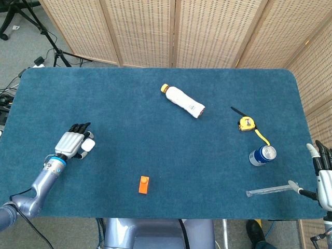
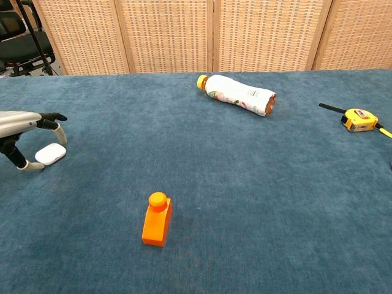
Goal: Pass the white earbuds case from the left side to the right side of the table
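Note:
The white earbuds case (image 1: pixel 89 146) (image 2: pixel 50 154) lies on the blue table at the left side. My left hand (image 1: pixel 72 142) (image 2: pixel 24 131) is low at its left side with fingers spread, fingertips arched past the case and the thumb down beside it; the case still rests on the cloth and no grip shows. My right hand (image 1: pixel 324 174) stays open at the table's right front edge, far from the case and out of the chest view.
An orange block (image 1: pixel 144 184) (image 2: pixel 157 219) stands near the front middle. A white bottle (image 1: pixel 182 101) (image 2: pixel 237 94) lies at centre back. A yellow tape measure (image 1: pixel 247 123) (image 2: pixel 359 119), a blue can (image 1: pixel 262 154) and a clear tube (image 1: pixel 270 191) sit at the right.

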